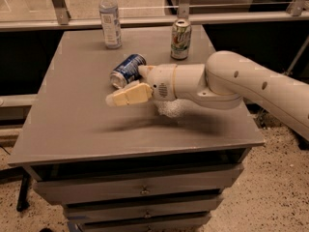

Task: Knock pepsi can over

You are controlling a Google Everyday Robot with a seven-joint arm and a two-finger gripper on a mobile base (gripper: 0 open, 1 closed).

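Gripper [126, 95], fingers open and holding nothing, hovers just beside the pepsi can [126, 70] lying on its side.

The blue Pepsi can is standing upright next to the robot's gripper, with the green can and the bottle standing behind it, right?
No: the camera view shows the pepsi can lying on its side, not upright. It is next to the gripper, and the green-and-white can and clear plastic bottle do stand behind it.
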